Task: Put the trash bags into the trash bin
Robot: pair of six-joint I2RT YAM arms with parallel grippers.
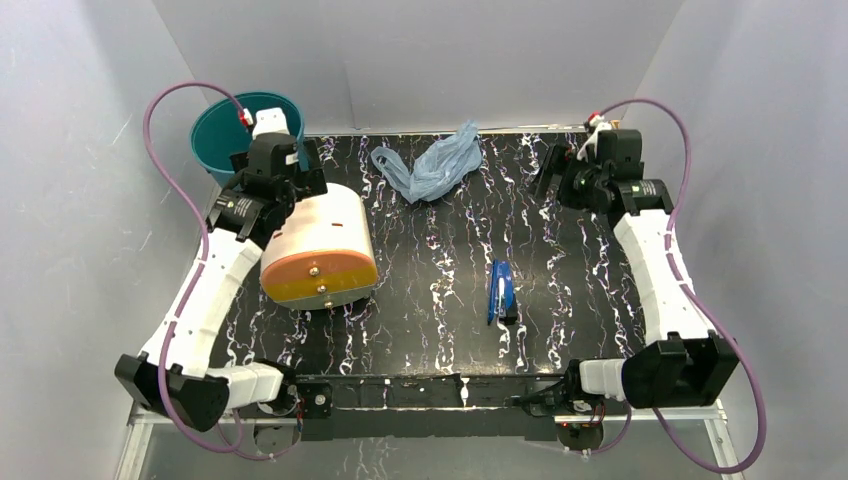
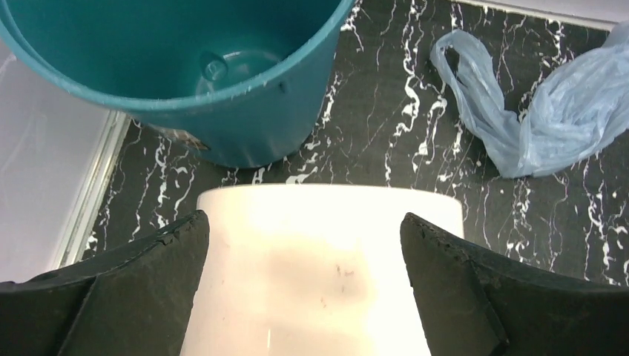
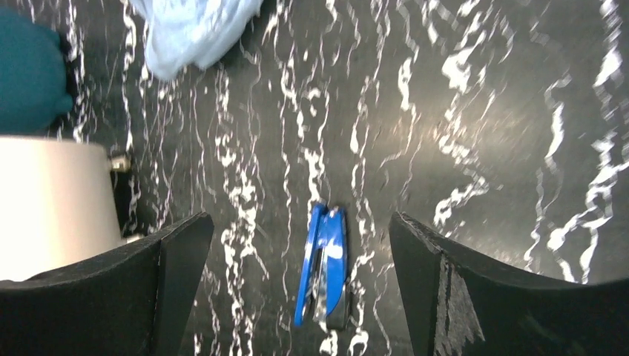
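1. You are at the start. The trash bag (image 1: 432, 165) lies crumpled on the table (image 1: 440, 260), off to the right of the trash bin (image 1: 212, 148) and apart from it. No part of it is in the bin yet.
2. The bin stands upright, and the left wrist view shows nothing inside it.
3. Your left gripper (image 2: 303, 222) is spread wide and holds nothing. It hangs over the cream cylinder (image 1: 320, 245), which lies just on the near side of the bin.
4. Your right gripper (image 3: 300, 222) is also spread wide and empty. It is well away from the bin, on the far side of the bag. A blue stapler (image 1: 501, 292) lies below it in its own view.
5. The step in hand looks to be the pick. One arm must come down over the bag and pinch a bunched fold, not a loose edge.
6. The carry will then need enough height to lift the trailing plastic over the bin's rim and clear of the cylinder.
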